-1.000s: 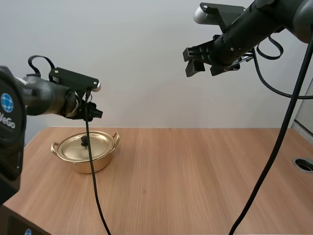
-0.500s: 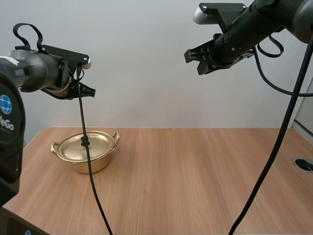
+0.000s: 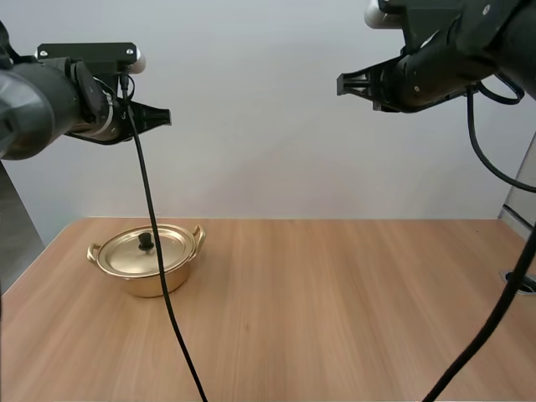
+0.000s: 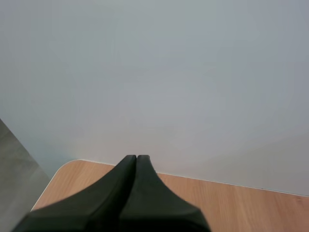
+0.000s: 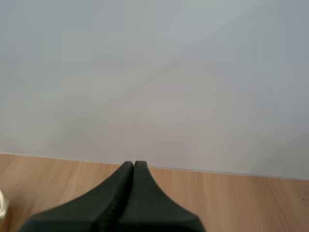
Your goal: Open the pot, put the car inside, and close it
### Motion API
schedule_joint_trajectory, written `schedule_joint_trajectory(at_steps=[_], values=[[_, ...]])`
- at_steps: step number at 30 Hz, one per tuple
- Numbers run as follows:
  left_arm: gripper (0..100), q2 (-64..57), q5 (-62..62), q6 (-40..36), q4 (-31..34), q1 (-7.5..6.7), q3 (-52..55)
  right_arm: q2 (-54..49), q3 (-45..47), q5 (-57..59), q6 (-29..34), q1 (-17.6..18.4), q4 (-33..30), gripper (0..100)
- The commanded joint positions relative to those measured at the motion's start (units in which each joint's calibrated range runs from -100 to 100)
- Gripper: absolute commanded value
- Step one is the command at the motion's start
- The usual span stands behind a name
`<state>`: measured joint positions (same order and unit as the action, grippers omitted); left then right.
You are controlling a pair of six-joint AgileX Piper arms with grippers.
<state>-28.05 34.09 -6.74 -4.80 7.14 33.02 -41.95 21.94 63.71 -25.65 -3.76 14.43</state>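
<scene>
So, your shiny round gold pot (image 3: 134, 283) sits left of frame on the wood-grain table (image 3: 335, 301), black-knobbed lid (image 3: 126, 251) on. Left gripper (image 3: 165, 117) and right gripper (image 3: 342, 84) are both pinched together on nothing.

Light wooden table (image 3: 335, 301) is carrying 1 gold pot (image 3: 138, 283), which is sitting over near its far left corner. Lid (image 3: 126, 254) is resting closed on the pot, black knob (image 3: 146, 241) pointing up.

Plain pale wall (image 3: 251, 126) behind a light wooden table (image 3: 335, 310).
</scene>
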Motion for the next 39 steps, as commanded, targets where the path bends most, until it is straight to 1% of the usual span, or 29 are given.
schedule_joint_trajectory(at_steps=[1,5,6,8,11,13,15,17,19,21,26,27,29,31,32,34,36,39], values=[[0,-1.77,0.57,8.05,-6.44,-0.02,1.64,-2.70,9.23,-9.10,-0.06,0.01,-0.06,0],[0,-3.95,5.34,8.35,-10.13,-0.02,5.72,-3.71,19.00,-16.94,-0.06,0.01,-0.06,0],[0,-4.60,8.20,8.35,-11.01,-0.02,6.90,-3.71,20.63,-18.73,-0.06,0.01,-0.06,0],[0,-6.05,17.58,8.35,-11.06,-0.02,8.33,-3.59,24.48,-22.79,-0.06,0.01,-0.06,0],[0,-8.90,42.14,8.35,-7.65,-0.02,8.47,-3.59,28.96,-28.06,-0.06,0.01,-0.06,0],[0,-10.53,53.79,8.35,-6.62,-0.02,8.47,-3.59,32.00,-32.00,-0.06,0.01,-0.06,0],[0,-11.78,60.12,8.35,-6.47,-0.02,8.47,-3.59,34.62,-36.87,-0.06,0.01,-0.06,0],[0,-13.03,62.15,8.35,-6.47,-0.02,8.69,-3.59,37.33,-42.27,-0.39,0.01,-0.06,0],[0,-14.50,61.30,8.35,-6.47,-0.57,8.92,-3.59,39.64,-46.78,-0.41,0.01,-0.06,0],[0,-15.81,59.84,8.35,-6.47,-1.54,8.92,-3.59,42.30,-49.96,-0.41,0.01,-0.06,0],[0,-19.29,53.28,8.35,-6.47,-5.26,8.92,-3.51,48.72,-60.50,-0.41,0.01,-0.06,0],[0,-20.08,51.57,8.46,-5.97,-5.82,8.92,-3.51,49.66,-62.23,-0.41,0.01,-0.06,0],[0,-22.35,46.02,8.77,-1.60,-7.11,8.92,-3.51,51.66,-64.67,-0.32,0.01,0.74,0],[0,-25.04,40.28,8.77,-0.65,-8.09,9.18,-3.51,52.98,-65.06,-0.06,0.01,4.15,0],[0,-26.80,37.15,8.65,-0.12,-8.39,10.00,-3.51,53.77,-64.86,-0.06,0.01,5.83,0],[0,-30.78,31.28,6.51,-0.07,-8.53,12.94,-3.51,55.71,-63.71,-0.06,0.01,6.51,0],[0,-34.77,24.04,1.49,1.08,-8.53,18.67,-3.51,58.13,-63.71,-0.31,0.08,6.27,0],[0,-40.89,5.69,-7.03,4.07,-8.53,29.54,-5.31,62.28,-63.71,-0.41,0.26,6.27,0]])
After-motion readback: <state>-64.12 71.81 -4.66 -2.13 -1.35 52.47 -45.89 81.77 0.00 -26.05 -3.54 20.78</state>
